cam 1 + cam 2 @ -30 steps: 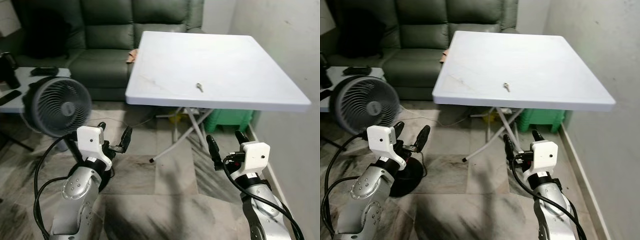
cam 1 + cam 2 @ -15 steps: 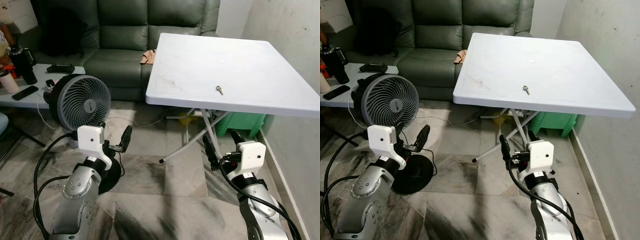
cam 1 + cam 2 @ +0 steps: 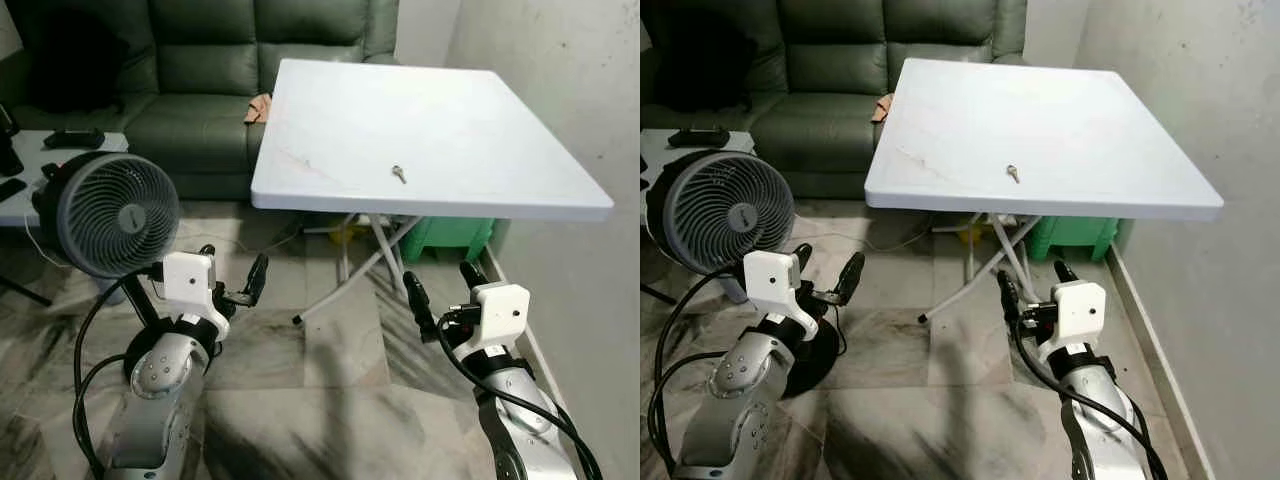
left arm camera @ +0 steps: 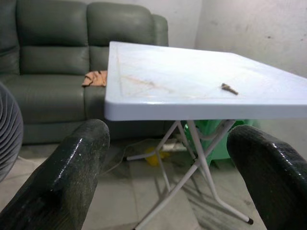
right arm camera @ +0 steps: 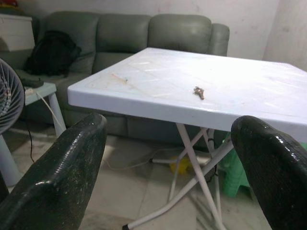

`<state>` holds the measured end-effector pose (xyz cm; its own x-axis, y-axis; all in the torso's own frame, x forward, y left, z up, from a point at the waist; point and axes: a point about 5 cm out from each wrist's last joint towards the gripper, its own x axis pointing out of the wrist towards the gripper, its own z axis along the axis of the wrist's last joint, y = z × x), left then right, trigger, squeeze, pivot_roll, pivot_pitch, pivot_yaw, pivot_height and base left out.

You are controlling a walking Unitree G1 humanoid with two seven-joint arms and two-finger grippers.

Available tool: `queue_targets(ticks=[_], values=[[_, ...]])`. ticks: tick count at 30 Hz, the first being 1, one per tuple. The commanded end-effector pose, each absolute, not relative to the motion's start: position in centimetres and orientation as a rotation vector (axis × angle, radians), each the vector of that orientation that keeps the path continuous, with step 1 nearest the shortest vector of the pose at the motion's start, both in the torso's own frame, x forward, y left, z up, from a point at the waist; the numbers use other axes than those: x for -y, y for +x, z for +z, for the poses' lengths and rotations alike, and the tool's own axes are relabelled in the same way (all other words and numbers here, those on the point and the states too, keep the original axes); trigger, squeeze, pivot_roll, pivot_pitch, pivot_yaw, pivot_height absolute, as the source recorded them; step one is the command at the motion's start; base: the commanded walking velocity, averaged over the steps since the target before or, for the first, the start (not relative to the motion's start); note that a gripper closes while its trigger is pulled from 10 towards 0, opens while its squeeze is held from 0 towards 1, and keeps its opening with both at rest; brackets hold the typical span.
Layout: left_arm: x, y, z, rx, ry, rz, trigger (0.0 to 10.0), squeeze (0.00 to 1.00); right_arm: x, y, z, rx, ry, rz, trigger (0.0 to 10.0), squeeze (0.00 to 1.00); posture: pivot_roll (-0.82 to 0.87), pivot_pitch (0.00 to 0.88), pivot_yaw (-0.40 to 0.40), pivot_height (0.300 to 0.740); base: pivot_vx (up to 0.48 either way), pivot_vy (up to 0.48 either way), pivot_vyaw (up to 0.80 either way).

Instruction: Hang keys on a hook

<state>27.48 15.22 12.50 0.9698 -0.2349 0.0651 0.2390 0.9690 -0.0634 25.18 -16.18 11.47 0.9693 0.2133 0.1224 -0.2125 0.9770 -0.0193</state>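
One set of keys (image 3: 399, 174) lies alone on the white folding counter (image 3: 330, 190), near its front edge. Both jaws are spread open and empty: the left gripper (image 3: 232, 287) sits at 7 o'clock from the keys, the right gripper (image 3: 441, 300) at 5 o'clock, both above counter height. One fan (image 3: 103, 214) stands on the marbled floor (image 3: 340, 360); a green sofa (image 3: 200, 80) sits behind.

Keys (image 3: 399, 174) lay near table (image 3: 480, 120) front edge; sofa (image 3: 210, 60) behind, fan (image 3: 115, 215) left, probably crate (image 3: 455, 238) underneath.
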Motion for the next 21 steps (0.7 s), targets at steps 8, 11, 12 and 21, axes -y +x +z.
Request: queue_targets(ticks=[8,11,12,21], values=[[-15.09,27.71,12.83,0.066,-0.057,-0.261,10.0,0.0,15.94,25.29,12.0,0.145,0.0,0.226,10.0,0.0,-0.03,0.0,0.009,0.74,0.06,0.0,0.0],[-14.99,27.72,12.87,0.069,-0.06,-0.265,10.0,0.0,15.92,25.29,12.03,0.146,-0.001,0.229,10.0,0.0,-0.04,0.0,0.008,0.74,0.25,0.0,0.0],[-14.95,27.71,12.87,0.069,-0.059,-0.266,10.0,0.0,15.93,25.29,12.03,0.145,-0.001,0.23,10.0,0.0,-0.04,0.0,0.008,0.74,0.255,0.0,0.0],[-14.81,27.65,12.82,0.067,-0.057,-0.272,10.0,0.0,16.01,25.22,12.0,0.142,-0.002,0.23,10.0,0.0,-0.04,0.0,0.007,0.74,0.269,0.0,0.0]])
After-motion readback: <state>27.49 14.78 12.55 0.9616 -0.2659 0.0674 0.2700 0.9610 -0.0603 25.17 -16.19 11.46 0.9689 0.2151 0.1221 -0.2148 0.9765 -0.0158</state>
